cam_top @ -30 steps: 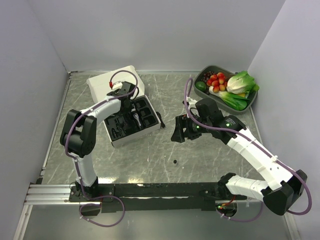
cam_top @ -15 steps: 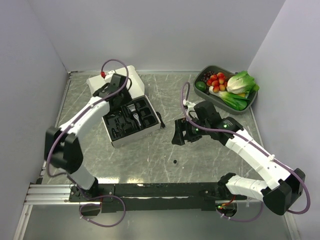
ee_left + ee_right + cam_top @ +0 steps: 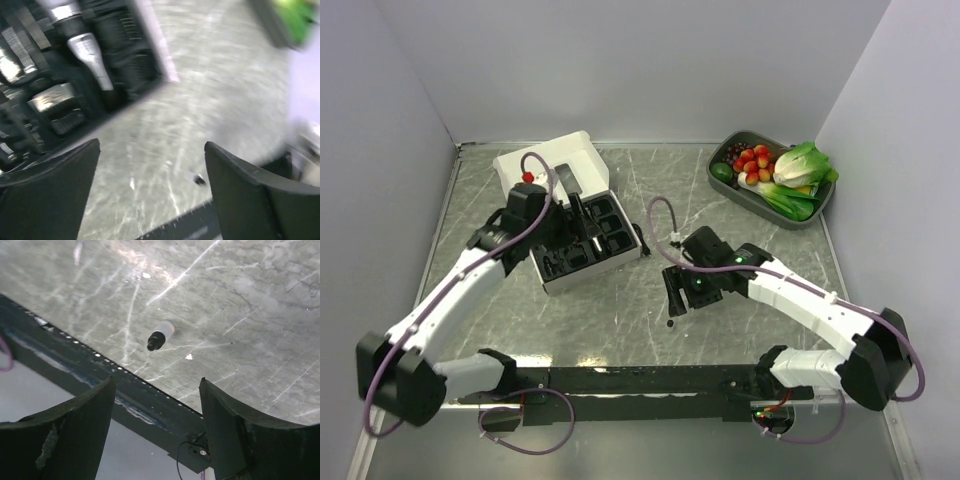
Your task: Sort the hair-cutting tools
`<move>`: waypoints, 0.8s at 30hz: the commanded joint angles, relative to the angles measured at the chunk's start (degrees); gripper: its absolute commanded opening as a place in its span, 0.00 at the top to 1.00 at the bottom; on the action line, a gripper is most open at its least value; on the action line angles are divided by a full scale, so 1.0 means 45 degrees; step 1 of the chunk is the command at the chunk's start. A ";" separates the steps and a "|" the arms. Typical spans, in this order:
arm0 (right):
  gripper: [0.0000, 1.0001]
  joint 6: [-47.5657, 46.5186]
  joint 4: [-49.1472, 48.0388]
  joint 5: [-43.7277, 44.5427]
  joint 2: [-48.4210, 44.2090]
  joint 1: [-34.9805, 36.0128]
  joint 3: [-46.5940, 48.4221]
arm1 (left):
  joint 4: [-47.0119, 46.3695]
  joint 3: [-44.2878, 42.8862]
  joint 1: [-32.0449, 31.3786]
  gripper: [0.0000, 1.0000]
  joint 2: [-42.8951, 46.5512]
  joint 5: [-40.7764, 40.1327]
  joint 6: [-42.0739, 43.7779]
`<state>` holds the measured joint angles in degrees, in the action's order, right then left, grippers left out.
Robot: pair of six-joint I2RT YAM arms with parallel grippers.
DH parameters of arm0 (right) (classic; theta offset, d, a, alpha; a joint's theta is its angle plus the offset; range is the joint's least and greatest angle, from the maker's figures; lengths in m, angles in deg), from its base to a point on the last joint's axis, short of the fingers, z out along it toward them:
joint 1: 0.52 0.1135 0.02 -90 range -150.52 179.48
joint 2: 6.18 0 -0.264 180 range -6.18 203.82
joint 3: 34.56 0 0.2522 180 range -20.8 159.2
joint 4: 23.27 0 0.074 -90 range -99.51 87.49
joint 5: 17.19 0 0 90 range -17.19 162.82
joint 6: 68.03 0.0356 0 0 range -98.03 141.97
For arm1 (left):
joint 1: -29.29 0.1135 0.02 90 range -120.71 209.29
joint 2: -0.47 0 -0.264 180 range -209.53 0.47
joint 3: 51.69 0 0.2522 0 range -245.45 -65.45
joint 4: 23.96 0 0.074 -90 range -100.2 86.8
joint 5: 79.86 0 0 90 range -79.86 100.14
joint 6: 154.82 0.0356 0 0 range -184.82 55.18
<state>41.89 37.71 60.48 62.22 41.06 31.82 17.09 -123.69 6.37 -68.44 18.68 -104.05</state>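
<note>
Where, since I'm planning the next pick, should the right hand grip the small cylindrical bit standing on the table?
Across its wider pale body, from straight above. The cylindrical bit stands upright on the table, free all round; its black tip looks narrower. The open right hand probably needs no particular wrist turn, as the bit is round and upright.

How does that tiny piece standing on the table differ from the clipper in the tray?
The clipper is long and slim; the bit is a short stub. The clipper sits nested in the black tray; the bit stands loose on the table. The clipper is black with a pale end; the bit is pale with a black tip.
</note>
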 commanded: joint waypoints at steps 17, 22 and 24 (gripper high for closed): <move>0.39 0.2018 -0.0494 0.1277 0.2729 0.1305 0.0904 | -0.0557 0.1340 -0.0025 0.03 0.3378 0.2518 0.1528; 0.43 0.2135 -0.0299 0.1569 0.3042 0.1540 0.1138 | -0.0537 0.1340 -0.0025 0.03 0.3340 0.2380 0.1665; 0.44 0.2174 -0.0279 0.1667 0.3158 0.1618 0.1177 | -0.0634 0.1360 -0.0025 0.03 0.3320 0.2400 0.1626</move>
<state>50.16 35.92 66.14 75.62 47.47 34.48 14.90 -117.16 6.33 -54.12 29.69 -97.97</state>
